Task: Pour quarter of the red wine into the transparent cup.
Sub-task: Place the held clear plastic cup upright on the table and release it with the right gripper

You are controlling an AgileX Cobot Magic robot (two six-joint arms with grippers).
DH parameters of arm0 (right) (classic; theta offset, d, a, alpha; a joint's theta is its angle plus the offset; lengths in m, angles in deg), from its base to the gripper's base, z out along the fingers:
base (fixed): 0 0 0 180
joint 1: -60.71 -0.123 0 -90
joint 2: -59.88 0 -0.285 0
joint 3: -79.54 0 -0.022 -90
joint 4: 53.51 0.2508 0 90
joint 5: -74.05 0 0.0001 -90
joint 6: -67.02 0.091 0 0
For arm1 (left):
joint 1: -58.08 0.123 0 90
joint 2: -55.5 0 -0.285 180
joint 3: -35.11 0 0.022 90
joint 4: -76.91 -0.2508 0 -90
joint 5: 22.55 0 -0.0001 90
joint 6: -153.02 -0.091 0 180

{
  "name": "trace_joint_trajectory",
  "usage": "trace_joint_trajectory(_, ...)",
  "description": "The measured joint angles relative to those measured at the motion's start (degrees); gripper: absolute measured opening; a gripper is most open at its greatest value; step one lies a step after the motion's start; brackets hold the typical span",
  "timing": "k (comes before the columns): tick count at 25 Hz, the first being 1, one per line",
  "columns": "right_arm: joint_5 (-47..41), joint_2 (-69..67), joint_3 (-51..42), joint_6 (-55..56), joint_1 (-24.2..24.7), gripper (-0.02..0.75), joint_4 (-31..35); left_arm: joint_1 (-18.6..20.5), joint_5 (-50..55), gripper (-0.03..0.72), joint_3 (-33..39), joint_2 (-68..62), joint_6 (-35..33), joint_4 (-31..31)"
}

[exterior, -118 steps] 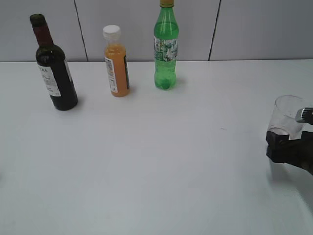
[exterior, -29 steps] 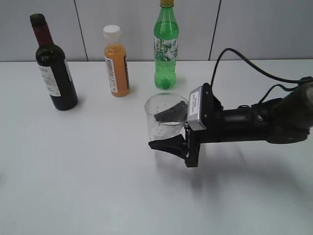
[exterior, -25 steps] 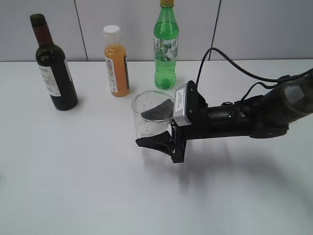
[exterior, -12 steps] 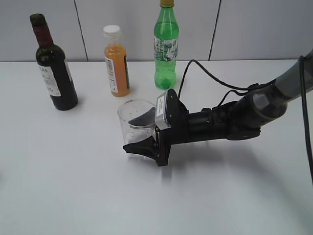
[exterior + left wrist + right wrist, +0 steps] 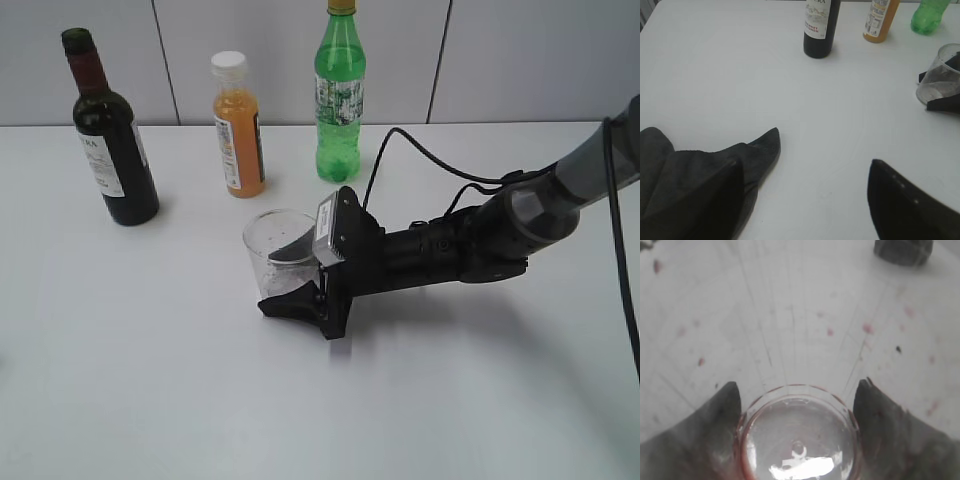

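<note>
— Red wine: where is it logged?

— In the dark, near-black glass bottle with maroon foil neck and white label (image 5: 108,140), upright at the far left of the white table (image 5: 150,380). The left wrist view shows only its lower body and label (image 5: 820,27); the neck is cut off there.

— And the small clear plastic tumbler?

— Item: transparent cup (image 5: 277,252), upright, near the table's middle, well apart from the wine bottle. The right gripper (image 5: 292,278) is clamped on it, one black finger on each side. The right wrist view looks down through the cup wall (image 5: 790,315), speckled with red droplets, to the round base ringed in red (image 5: 799,437), with a finger (image 5: 715,415) pressed at either flank — detail the exterior view cannot give. From the left wrist view the cup (image 5: 939,75) appears at the right edge.

— Other entries?

— Orange juice bottle with white cap (image 5: 238,126) and green plastic soda bottle (image 5: 340,95), both upright along the back row. Left gripper (image 5: 812,170) — seen only in its own view: two dark fingers spread wide over bare table, holding nothing.
</note>
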Motion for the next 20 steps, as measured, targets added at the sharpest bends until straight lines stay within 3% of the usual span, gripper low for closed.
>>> trace_joint_trajectory(6,0.2,0.0,0.1,0.6,0.5,0.552,-1.2,0.0,0.0,0.585,0.0,0.0,0.0,0.0)
trace_joint_trajectory(12,0.2,0.0,0.1,2.3,1.7,0.658,-2.4,0.0,0.0,0.585,0.0,0.0,0.0,0.0)
trace_joint_trajectory(20,0.7,1.1,-1.9,3.4,5.2,0.66,-5.9,0.0,0.0,0.585,0.0,0.0,0.0,0.0)
